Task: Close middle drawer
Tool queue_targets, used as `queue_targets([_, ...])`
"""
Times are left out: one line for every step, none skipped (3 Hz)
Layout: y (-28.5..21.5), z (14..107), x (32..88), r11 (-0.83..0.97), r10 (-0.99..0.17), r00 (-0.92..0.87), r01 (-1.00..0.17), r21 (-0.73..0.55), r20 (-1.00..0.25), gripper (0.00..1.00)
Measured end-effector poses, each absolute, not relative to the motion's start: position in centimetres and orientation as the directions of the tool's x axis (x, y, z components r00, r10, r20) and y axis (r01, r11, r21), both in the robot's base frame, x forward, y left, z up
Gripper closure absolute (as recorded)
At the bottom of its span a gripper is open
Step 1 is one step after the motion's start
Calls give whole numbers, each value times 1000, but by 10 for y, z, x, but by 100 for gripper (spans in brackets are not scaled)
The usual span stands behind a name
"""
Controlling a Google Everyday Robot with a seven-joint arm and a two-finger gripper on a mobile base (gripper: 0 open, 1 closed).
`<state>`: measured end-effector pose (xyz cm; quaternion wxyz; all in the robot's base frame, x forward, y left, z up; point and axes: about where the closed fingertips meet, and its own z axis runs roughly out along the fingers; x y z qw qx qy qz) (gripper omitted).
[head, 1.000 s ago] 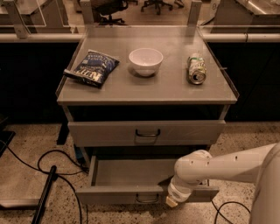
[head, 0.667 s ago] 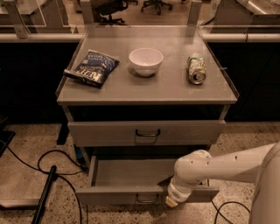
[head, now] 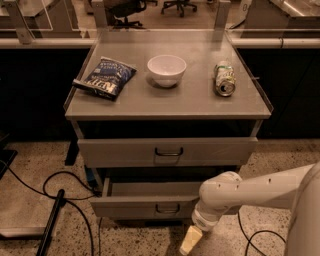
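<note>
- While I watch from the one camera, the gripper (head: 191, 240) hangs lowest and nearest, just above the speckled floor (head: 125, 240), below the right part of the middle drawer's front; I cannot tell whether it is wide or narrow.
- My white arm (head: 260, 187) reaches in from the right edge of the view, and its wrist covers the right end of that front.
- I see the middle drawer (head: 135, 206) mostly pushed in, only a narrow dark gap left open, and its small dark handle (head: 167, 209) just left of the wrist.
- On the floor to the left, a black cable (head: 70, 175) loops toward the cabinet.
- Above, the upper drawer (head: 125, 151) sits further in than the middle one, with a like handle at its centre.
- On the cabinet top (head: 165, 102), a blue chip bag (head: 105, 77) lies near the left edge.
- A white bowl (head: 166, 69) stands mid-surface, and a can (head: 225, 79) lies on its side near the right edge.
- Beyond the back edge, I make out office chairs (head: 127, 10).
</note>
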<state>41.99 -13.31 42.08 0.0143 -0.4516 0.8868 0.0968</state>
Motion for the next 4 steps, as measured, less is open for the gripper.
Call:
queue_targets([-133, 421, 420, 573, -798, -592, -804, 159, -113, 0])
queue_targets([-133, 421, 420, 573, -798, -592, -804, 159, -113, 19])
queue_targets([-133, 421, 420, 573, -798, -592, -804, 159, -113, 41])
queue_targets([-133, 421, 420, 573, -798, -592, -804, 159, -113, 65])
